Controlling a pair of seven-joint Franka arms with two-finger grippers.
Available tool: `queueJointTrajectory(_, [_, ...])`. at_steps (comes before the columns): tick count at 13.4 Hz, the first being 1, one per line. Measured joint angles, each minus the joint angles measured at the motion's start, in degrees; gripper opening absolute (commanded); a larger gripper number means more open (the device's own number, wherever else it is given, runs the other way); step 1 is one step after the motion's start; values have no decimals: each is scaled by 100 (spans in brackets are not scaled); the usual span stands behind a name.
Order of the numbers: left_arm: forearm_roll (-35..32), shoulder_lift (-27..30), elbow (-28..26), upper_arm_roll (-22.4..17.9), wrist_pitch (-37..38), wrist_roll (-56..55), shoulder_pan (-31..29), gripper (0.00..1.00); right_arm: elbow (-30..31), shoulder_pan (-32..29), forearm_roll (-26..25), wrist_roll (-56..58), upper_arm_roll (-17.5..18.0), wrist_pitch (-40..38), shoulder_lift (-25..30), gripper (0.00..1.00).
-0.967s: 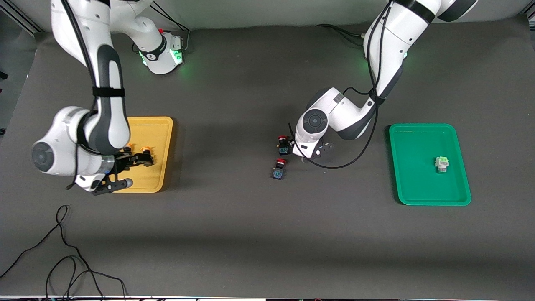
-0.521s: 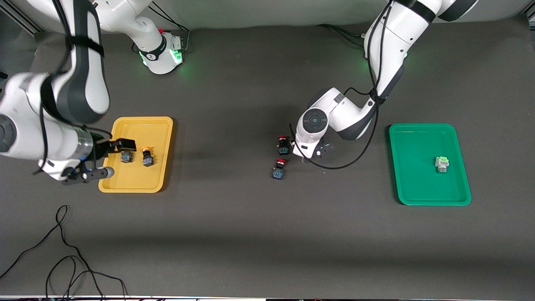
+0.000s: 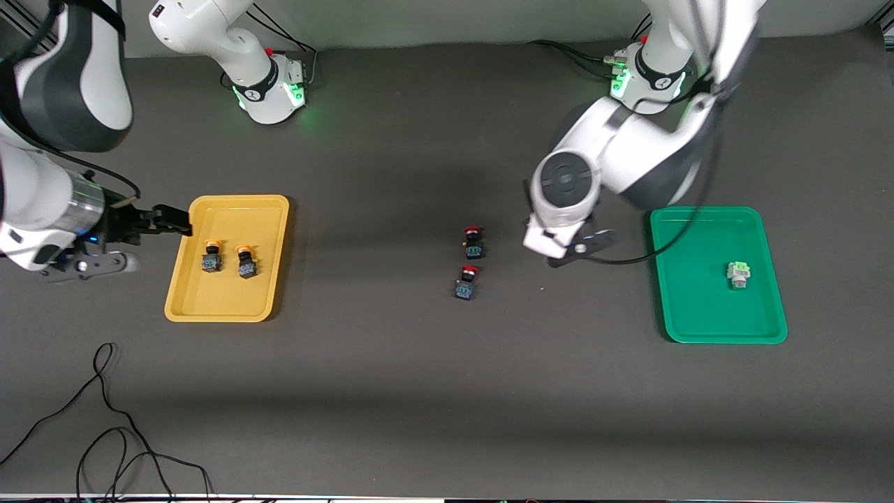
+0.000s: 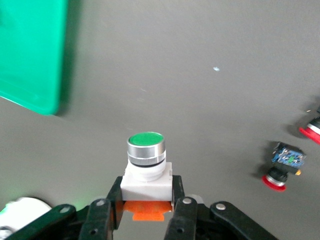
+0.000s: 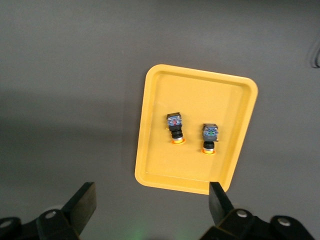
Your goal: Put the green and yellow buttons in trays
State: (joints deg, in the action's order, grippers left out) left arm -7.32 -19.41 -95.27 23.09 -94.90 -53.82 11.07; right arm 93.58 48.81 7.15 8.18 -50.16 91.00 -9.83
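Both arms risen, dark grey table (image 3: 391, 391)

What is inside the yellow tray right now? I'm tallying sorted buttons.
Two yellow-capped buttons lie side by side in the yellow tray, apart from each other. Nothing covers the tray; the right tool is open by its rim.

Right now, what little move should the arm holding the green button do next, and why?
Probably carry the green button over the green tray. The left jaws are shut on it above the table, between the red buttons and that tray, where one light-green button already lies. The right arm draws back, jaws open, from the yellow tray.
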Motion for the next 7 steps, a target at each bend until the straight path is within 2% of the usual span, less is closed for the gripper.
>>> queueJointTrajectory(2, [-5,226,214,-21,372,1009,-497,0,-6,-637,-190,-206,708,-45,237,100])
queueJointTrajectory(7, [-2,428,273,-58,639,3336,-1878,0,-7,-3015,-488,-279,2918,-114,641,100])
